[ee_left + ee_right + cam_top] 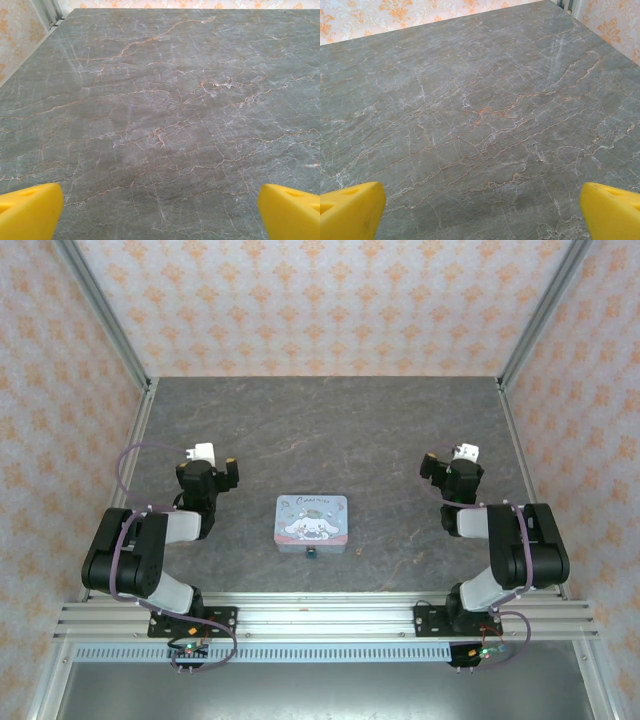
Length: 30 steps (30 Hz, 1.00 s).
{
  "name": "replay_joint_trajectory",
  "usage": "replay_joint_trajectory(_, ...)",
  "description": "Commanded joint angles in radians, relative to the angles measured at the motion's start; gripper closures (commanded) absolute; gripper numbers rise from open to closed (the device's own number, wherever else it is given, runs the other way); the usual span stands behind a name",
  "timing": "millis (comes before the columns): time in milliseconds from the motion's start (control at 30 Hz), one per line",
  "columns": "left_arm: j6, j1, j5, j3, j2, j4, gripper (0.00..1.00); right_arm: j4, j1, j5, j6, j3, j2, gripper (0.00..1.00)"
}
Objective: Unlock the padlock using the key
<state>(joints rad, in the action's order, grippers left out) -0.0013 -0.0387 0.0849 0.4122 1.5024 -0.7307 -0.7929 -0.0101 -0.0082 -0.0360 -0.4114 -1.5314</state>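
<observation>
The padlock (312, 553) is a tiny dark teal thing on the table, touching the near edge of a pastel-blue tin (311, 521). A faint pale sliver just right of it looks like the key (357, 551), though it is too small to be sure. My left gripper (208, 456) hovers left of the tin, well apart from it. It is open, its yellow fingertips (30, 210) wide apart over bare table. My right gripper (447, 454) is right of the tin, also open, with nothing between its yellow fingertips (612, 212).
The grey marble table (330, 430) is walled by patterned panels at the back and both sides, with metal posts at the far corners. An aluminium rail (320, 620) carrying both arm bases runs along the near edge.
</observation>
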Motion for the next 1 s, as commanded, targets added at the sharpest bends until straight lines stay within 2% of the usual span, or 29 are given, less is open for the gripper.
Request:
replay_joint_trajectory(0, 0.007, 0.000, -0.002, 0.017, -0.004, -0.006, 0.00, -0.002, 0.001, -0.009, -0.006, -0.001, 0.003, 0.01)
replay_joint_trajectory(233, 0.012, -0.004, 0.004, 0.014, -0.005, -0.014, 0.00, -0.008, 0.004, -0.010, -0.004, 0.003, 0.009, 0.01)
replay_joint_trajectory(300, 0.011, -0.008, 0.015, 0.042, -0.026, 0.048, 0.00, 0.003, 0.004, 0.015, 0.007, 0.002, 0.030, 0.01)
replay_joint_trajectory(433, -0.007, -0.009, 0.045, 0.173, -0.097, 0.328, 0.00, 0.273, 0.003, 0.086, 0.047, -0.096, 0.156, 0.01)
replay_joint_trajectory(500, -0.035, -0.009, 0.074, 0.215, -0.132, 0.426, 0.00, 0.428, 0.005, 0.081, 0.098, -0.157, 0.189, 0.01)
replay_joint_trajectory(633, -0.183, -0.010, 0.071, 0.349, -0.199, 0.717, 0.00, 0.638, 0.005, 0.039, 0.395, -0.255, 0.243, 0.01)
replay_joint_trajectory(700, -0.258, -0.012, 0.018, 0.417, -0.223, 0.863, 0.00, 0.676, 0.006, -0.023, 0.478, -0.249, 0.289, 0.01)
replay_joint_trajectory(833, -0.397, -0.035, -0.118, 0.516, -0.265, 1.103, 0.00, 0.488, 0.005, -0.275, 0.620, -0.112, 0.401, 0.01)
replay_joint_trajectory(967, -0.461, -0.110, -0.229, 0.494, -0.331, 1.183, 0.00, 0.671, -0.036, -0.442, 0.690, -0.149, 0.403, 0.00)
